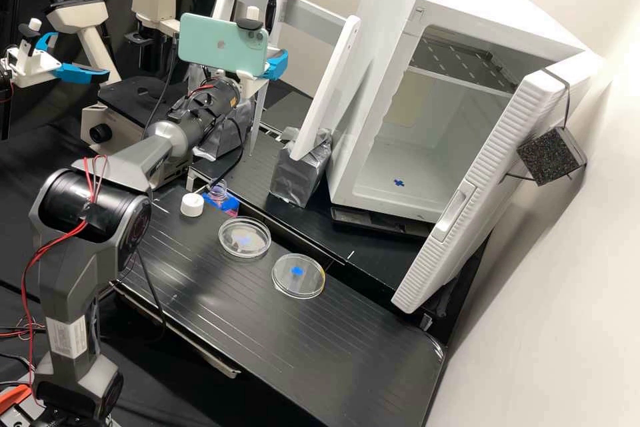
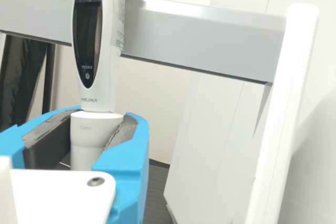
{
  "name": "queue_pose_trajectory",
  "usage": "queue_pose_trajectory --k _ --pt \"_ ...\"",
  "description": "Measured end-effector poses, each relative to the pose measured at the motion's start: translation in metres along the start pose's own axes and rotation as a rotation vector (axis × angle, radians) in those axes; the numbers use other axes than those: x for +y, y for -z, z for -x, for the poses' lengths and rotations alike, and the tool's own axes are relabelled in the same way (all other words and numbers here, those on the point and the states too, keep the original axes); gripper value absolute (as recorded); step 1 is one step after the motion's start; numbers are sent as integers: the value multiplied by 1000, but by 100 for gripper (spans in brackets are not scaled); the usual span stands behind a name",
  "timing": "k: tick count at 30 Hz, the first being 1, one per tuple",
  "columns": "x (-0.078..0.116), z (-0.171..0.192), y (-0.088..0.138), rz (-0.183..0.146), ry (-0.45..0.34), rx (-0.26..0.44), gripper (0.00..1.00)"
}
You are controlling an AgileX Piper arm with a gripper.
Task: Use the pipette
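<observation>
Left of the open white cabinet (image 1: 460,3), my gripper (image 1: 275,65) pinches the upright pipette (image 2: 111,40) low down, seemingly hung at the grey crossbar (image 2: 210,38).

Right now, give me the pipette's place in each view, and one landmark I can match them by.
High view: the pipette is near the top, a little left of the middle, beside the phone and against the crossbar.
Wrist view: the pipette stands in front of the crossbar, its lower part between the gripper's fingers.
Shared landmark: the stand's grey crossbar.
</observation>
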Motion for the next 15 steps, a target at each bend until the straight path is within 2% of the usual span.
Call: queue_pose_trajectory --k 6,12,15 --pt "5 -2 3 -10 28 -1 0" --pt "21 -4 7 -12 11 1 0" --pt "30 -5 6 -34 -15 1 0"
